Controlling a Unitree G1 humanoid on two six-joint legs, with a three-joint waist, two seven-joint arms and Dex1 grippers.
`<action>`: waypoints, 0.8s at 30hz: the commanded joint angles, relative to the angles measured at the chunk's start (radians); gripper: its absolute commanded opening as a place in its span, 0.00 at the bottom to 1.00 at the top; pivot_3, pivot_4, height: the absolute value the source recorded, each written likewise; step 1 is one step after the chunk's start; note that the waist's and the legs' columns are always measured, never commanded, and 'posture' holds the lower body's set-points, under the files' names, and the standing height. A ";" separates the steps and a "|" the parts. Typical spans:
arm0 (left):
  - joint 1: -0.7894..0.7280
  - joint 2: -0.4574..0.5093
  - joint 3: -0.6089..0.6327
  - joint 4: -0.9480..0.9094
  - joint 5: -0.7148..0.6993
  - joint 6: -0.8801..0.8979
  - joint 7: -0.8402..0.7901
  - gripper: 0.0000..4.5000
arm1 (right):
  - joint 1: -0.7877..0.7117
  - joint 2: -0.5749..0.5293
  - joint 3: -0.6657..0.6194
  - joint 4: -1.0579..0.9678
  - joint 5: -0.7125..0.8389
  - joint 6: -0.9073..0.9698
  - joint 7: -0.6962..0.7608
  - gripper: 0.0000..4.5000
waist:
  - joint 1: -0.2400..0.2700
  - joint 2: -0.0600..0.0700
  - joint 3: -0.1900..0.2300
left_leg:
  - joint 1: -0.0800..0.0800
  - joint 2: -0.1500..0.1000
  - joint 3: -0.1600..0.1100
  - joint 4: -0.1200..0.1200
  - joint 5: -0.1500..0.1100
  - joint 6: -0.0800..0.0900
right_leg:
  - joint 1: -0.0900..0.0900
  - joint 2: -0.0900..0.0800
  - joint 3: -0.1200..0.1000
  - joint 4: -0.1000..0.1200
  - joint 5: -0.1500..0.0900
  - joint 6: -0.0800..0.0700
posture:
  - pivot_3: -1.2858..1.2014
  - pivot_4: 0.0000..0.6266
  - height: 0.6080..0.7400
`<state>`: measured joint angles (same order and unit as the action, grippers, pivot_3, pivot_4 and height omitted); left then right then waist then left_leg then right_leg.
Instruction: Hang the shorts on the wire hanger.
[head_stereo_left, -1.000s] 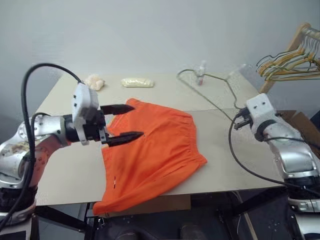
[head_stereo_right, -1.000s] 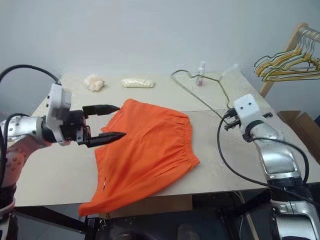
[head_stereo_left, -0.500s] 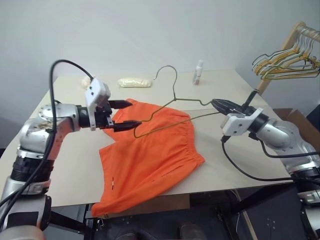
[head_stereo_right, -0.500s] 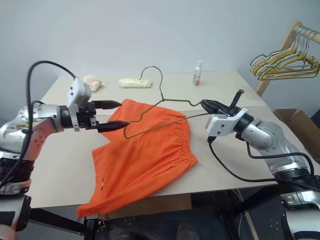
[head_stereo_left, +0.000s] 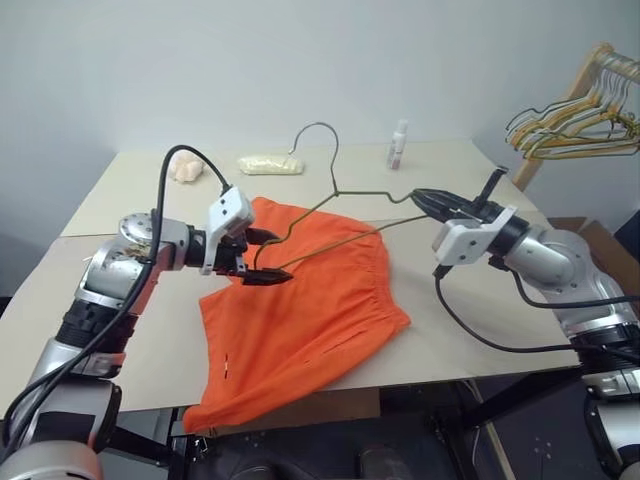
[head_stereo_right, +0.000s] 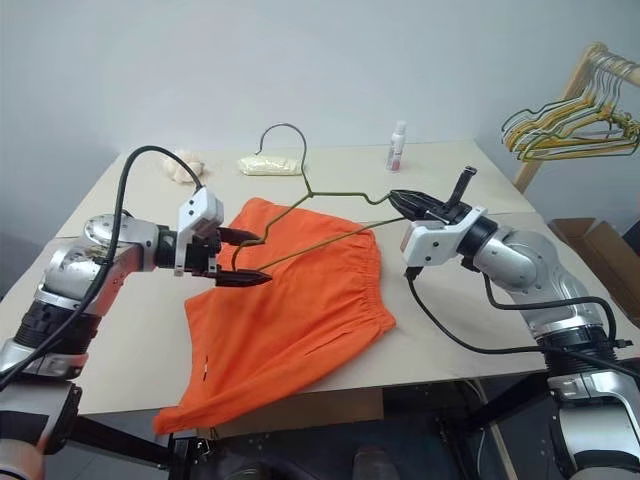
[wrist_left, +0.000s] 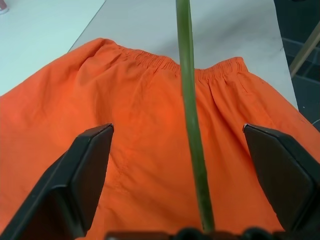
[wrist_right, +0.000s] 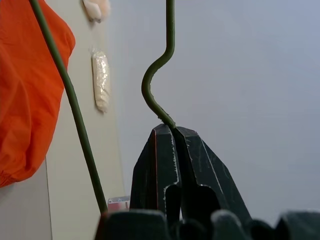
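My right hand (head_stereo_right: 398, 197) pinches the wire hanger (head_stereo_right: 310, 215); my left hand (head_stereo_right: 246, 256) gapes around its far corner. Closing late, the wire could swing clear of the shorts (head_stereo_right: 290, 310).

No text, label, brand, number or sign can be read anywhere in these views. The small bottle (head_stereo_left: 399, 144) at the far edge of the desk (head_stereo_left: 120, 330) has a reddish band on it, but it is too small to tell whether it bears any print.
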<state>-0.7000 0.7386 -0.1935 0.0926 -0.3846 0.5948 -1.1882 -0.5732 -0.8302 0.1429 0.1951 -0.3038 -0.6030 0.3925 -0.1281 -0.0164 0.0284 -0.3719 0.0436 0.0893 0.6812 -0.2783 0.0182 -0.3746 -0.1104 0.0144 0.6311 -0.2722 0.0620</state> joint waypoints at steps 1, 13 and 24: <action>-0.028 0.002 0.015 -0.003 0.017 -0.001 -0.002 0.72 | -0.026 0.008 -0.054 -0.045 0.015 0.023 -0.006 0.00 | -0.002 0.000 0.000 | 0.000 0.000 0.000 0.000 0.000 0.000 | 0.000 0.000 0.000 0.000 0.000 0.000 | 0.46 0.00 1.00; -0.019 -0.001 0.058 -0.009 0.013 0.019 0.011 0.00 | -0.043 0.005 -0.057 -0.051 0.018 0.036 0.015 0.06 | -0.002 0.000 0.000 | 0.000 0.000 0.000 0.000 0.000 0.000 | 0.000 0.000 0.000 0.001 0.000 0.000 | 0.46 0.00 1.00; 0.021 0.088 0.055 -0.025 0.073 -0.037 -0.026 0.00 | 0.034 -0.139 -0.037 -0.171 0.377 0.140 0.433 0.90 | -0.001 0.000 0.000 | 0.000 0.000 -0.001 0.001 0.000 0.001 | 0.000 0.000 0.000 0.000 0.000 0.000 | 0.47 0.00 1.00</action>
<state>-0.6764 0.8080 -0.1512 0.0939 -0.3330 0.5987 -1.2008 -0.5277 -0.9464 0.1421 0.0769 -0.0434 -0.5457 0.7450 -0.1286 -0.0164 0.0284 -0.3717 0.0440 0.0885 0.6819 -0.2786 0.0189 -0.3742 -0.1105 0.0141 0.6316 -0.2722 0.0620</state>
